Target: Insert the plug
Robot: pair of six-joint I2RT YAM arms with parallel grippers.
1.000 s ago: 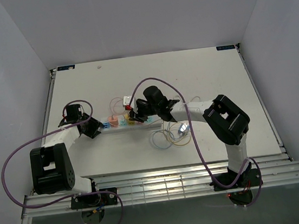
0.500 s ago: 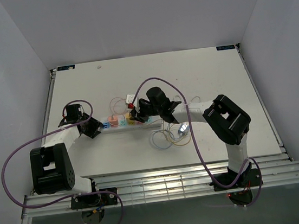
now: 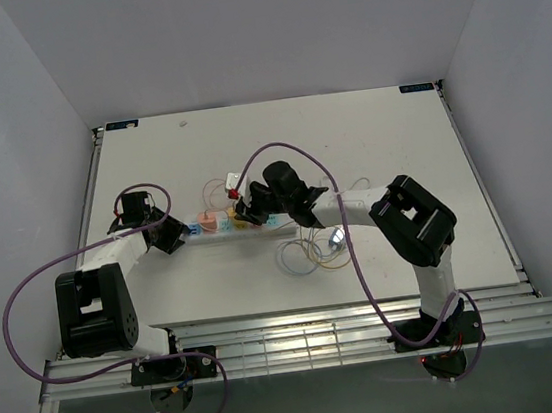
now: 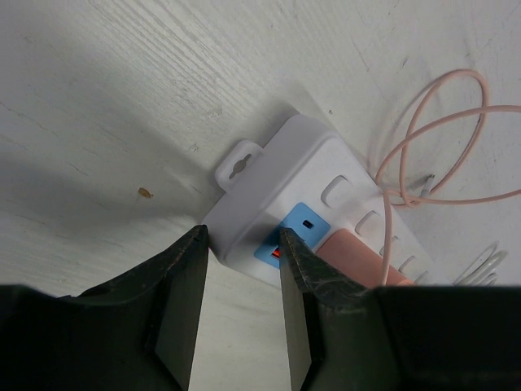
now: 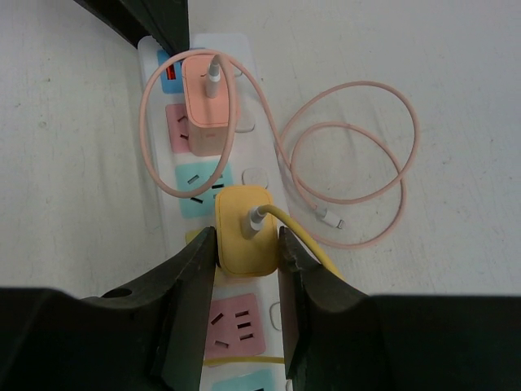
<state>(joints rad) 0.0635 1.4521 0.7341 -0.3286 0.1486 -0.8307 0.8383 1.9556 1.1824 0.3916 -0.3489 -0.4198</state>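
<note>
White power strip (image 3: 226, 224) lying left of the middle of the surface (image 3: 400, 151), lengthwise along the near and far edges, roughly midway between them.

Left gripper (image 4: 242, 244): narrowly parted and clamped on the strip's left end, both fingers at its near corner, right beside the blue socket (image 4: 297, 228) and the hanging tab at that end.

Right gripper (image 5: 247, 244): closed partway on the yellow plug (image 5: 244, 220), fingers pressed against its two flanks. Plug held upright over the strip, just past the teal socket (image 5: 194, 189) and ahead of a pink one (image 5: 234, 322); cannot tell whether fully seated or only resting on the face. Yellow cable (image 5: 303, 238) leaving its top, curving off toward the strip's right side.

Peach plug (image 5: 208, 102) already standing in the strip nearer the left end, close to the left gripper's fingers. Pink cable (image 5: 358, 187) rising from it, looping over the strip and coiling on the surface toward the far edge, free connector lying inside the coil.

Loose coil of pale cable (image 3: 307, 253) on the surface toward the near edge, below the right arm.
</note>
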